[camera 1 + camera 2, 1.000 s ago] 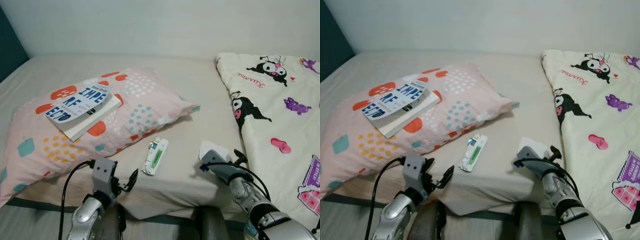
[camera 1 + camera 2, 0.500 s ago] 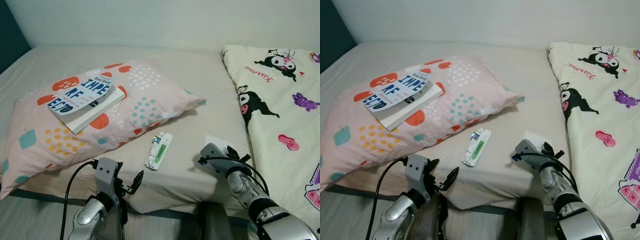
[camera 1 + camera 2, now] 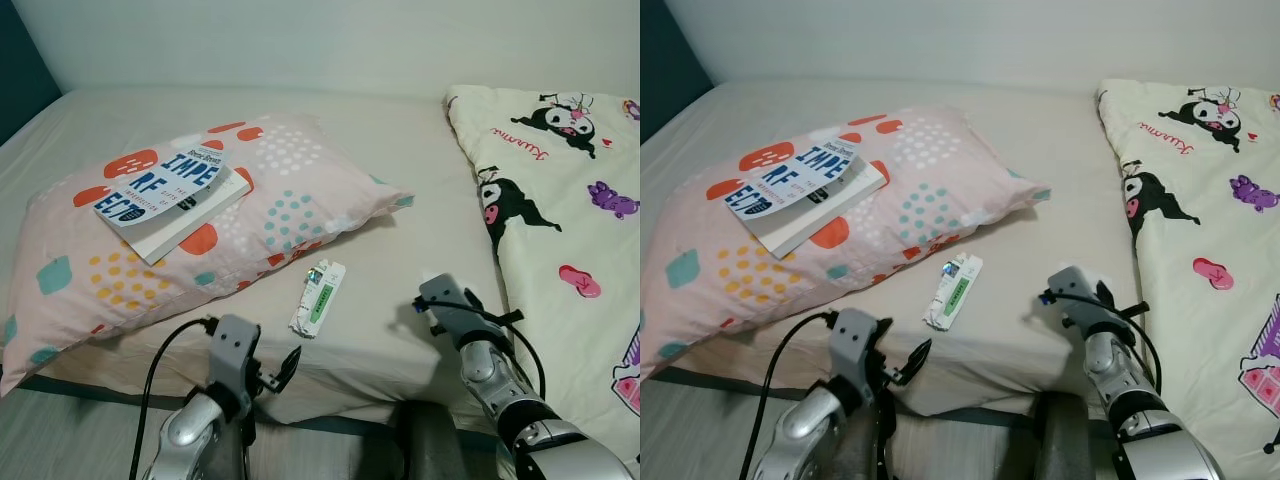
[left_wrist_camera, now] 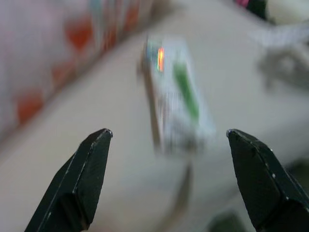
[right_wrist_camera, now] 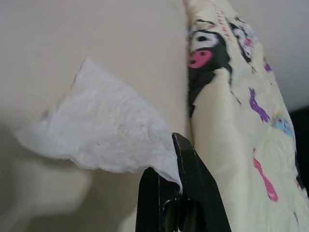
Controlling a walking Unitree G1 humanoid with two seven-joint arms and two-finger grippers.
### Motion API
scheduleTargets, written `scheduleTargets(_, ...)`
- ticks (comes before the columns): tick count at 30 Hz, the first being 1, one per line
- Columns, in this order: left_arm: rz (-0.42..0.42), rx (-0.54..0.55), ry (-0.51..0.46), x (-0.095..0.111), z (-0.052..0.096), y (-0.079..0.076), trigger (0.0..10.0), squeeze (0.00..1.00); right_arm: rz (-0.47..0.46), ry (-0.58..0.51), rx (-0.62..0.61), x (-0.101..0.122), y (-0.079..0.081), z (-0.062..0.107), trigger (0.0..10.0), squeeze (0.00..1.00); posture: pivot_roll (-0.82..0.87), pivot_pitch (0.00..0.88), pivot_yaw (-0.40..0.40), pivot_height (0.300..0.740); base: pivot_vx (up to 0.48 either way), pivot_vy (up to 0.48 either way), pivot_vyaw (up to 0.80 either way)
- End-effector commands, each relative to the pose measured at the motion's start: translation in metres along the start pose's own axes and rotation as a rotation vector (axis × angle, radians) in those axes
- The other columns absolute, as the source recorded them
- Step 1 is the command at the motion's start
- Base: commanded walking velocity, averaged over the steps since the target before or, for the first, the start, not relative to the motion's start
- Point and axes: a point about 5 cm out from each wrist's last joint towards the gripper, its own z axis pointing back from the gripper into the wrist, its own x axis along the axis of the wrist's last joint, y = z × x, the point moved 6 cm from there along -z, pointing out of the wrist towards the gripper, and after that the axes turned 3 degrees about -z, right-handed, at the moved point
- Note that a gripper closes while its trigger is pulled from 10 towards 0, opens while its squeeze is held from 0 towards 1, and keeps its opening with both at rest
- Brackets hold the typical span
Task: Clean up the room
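Across the beige bed (image 3: pixel 420 170) little is tidied, I judge: a book (image 3: pixel 172 200) lies on the pillow (image 3: pixel 200 235) and a small wrapper (image 3: pixel 318 298) on the sheet. My right gripper (image 5: pixel 164 181) is pinched together on a crumpled tissue (image 5: pixel 104 130) beside the cartoon blanket (image 3: pixel 570 190). My left gripper (image 4: pixel 166 176), fingers spread wide, faces the wrapper without touching it.

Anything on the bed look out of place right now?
Yes. A small wrapper lies loose on the sheet below the pillow, ahead of the open left hand. A crumpled tissue is pinched in the right hand. A book sits on the pillow.
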Motion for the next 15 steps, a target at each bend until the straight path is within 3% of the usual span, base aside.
scheduleTargets(1, 0.024, -0.021, -0.035, 0.012, -0.007, -0.007, 10.0, 0.0, -0.039, 0.012, -0.016, -0.005, 0.0, 0.003, 0.0, 0.0, 0.22, 0.235, -0.005, 0.544, 0.0, 0.0, 0.0)
scheduleTargets(4, 0.042, -0.072, -0.065, 0.023, -0.019, -0.018, 10.0, 0.0, -0.043, 0.006, -0.026, -0.006, -0.004, 0.004, 0.0, 0.0, 0.21, 0.234, -0.003, 0.544, 0.0, 0.0, 0.0)
scheduleTargets(7, 0.074, -0.151, -0.022, 0.008, -0.024, -0.044, 10.0, 0.0, -0.044, 0.015, -0.045, -0.013, -0.013, 0.005, 0.0, 0.0, 0.19, 0.233, -0.003, 0.544, 0.0, 0.0, 0.0)
scheduleTargets(11, 0.068, -0.154, -0.003, 0.002, -0.026, -0.05, 10.0, 0.0, -0.048, 0.017, -0.05, -0.015, -0.015, 0.005, 0.0, 0.0, 0.16, 0.233, -0.005, 0.544, 0.0, 0.0, 0.0)
scheduleTargets(15, 0.004, -0.106, 0.069, -0.016, -0.037, -0.06, 10.0, 0.0, -0.063, 0.006, -0.053, -0.015, -0.014, 0.007, 0.0, 0.0, 0.13, 0.23, -0.009, 0.544, 0.0, 0.0, 0.0)
